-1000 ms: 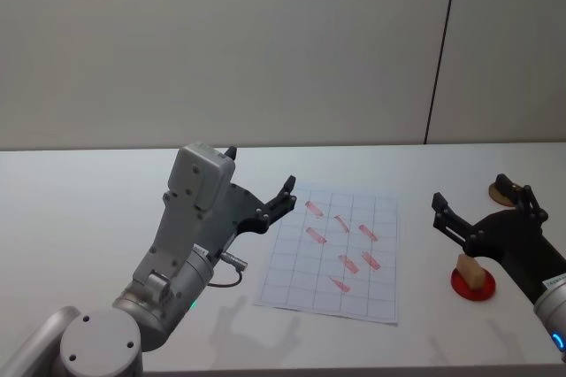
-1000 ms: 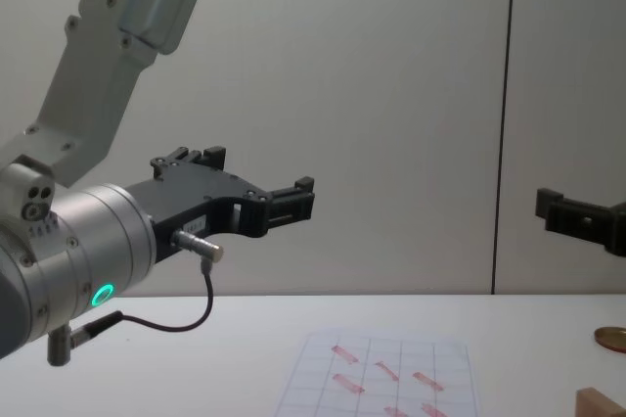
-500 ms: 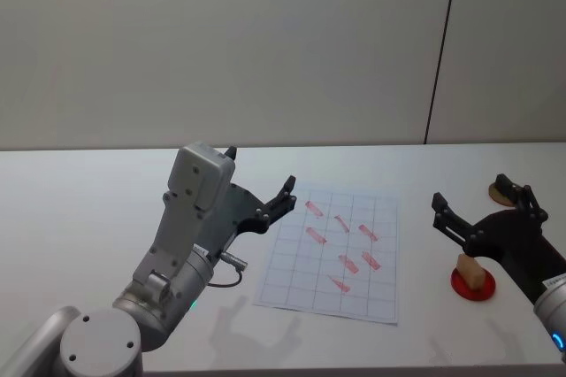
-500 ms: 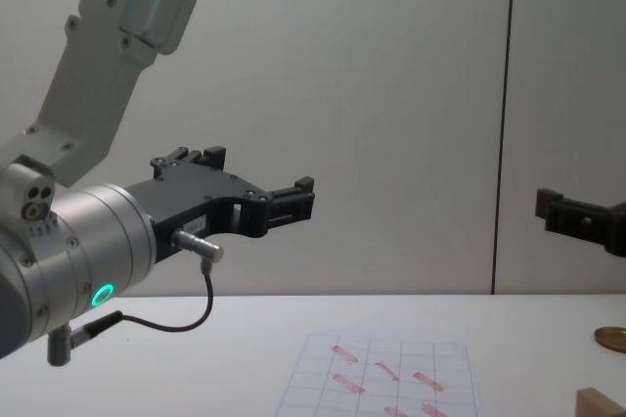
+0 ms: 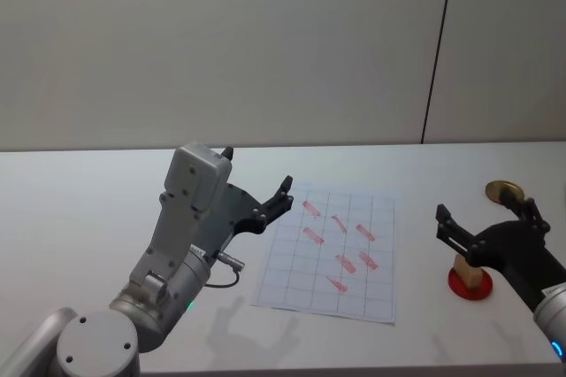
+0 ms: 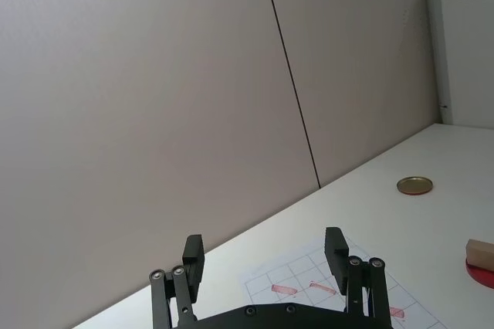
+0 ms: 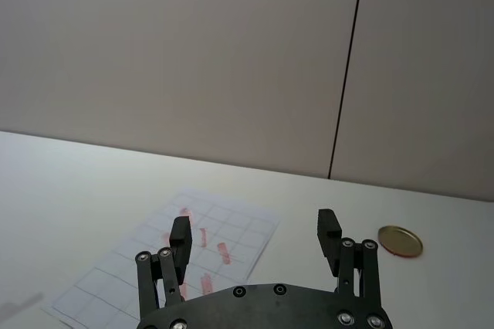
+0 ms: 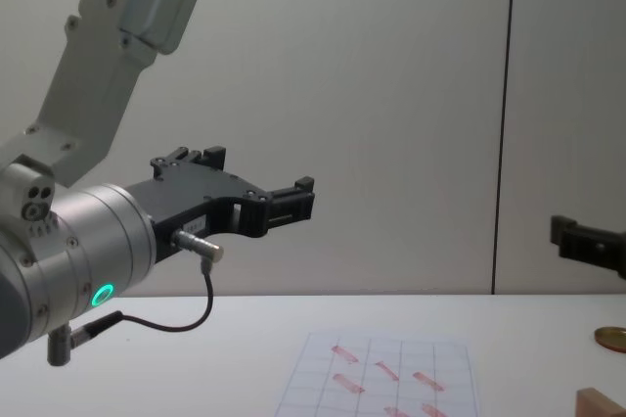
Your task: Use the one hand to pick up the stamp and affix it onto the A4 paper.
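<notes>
**A:** Right gripper (image 5: 485,215): jaws spread wide, nothing held between them. Left gripper (image 5: 256,171): jaws also spread and empty, parked raised over the desk (image 5: 80,218) at the left edge of the A4 paper (image 5: 292,280).

**B:** Stamp location?

**A:** The stamp (image 5: 465,266) is seen on the red disc (image 5: 469,285), right of the paper and apart from it. It is partly hidden by the right gripper's body, which is held above it. No contact can be made out. A gold disc (image 5: 501,188) is set farther back.

**B:** Step?

**A:** Judged as the approach before the pick, with nothing grasped. Several slanted red marks are already carried by the paper's grid, and blank cells are left.

**B:** Next move?

**A:** A descent is called for, with the jaws lined up across the block's sides and closed on the wood above the disc. After that the stamp is to be lifted, carried left over a blank cell and pressed down flat. The disc could be dragged along if the jaws are set too low.
</notes>
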Motion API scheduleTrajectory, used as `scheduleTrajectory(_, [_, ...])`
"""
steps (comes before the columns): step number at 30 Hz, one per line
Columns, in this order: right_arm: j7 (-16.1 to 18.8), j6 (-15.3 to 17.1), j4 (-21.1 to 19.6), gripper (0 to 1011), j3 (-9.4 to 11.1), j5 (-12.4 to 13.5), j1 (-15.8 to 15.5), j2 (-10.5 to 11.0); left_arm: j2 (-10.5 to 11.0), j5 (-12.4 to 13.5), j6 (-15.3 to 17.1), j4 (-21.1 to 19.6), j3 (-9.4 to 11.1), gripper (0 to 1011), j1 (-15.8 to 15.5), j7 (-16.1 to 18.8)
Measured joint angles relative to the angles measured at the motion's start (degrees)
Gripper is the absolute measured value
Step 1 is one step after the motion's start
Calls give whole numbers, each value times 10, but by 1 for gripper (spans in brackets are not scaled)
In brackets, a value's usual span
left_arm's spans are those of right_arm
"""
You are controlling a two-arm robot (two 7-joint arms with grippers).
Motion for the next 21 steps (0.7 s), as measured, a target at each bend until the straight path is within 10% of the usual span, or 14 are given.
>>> scheduleTrajectory(21, [0, 40, 81, 1001, 15, -29, 48, -4, 0, 0, 0, 0, 0, 993, 0, 0])
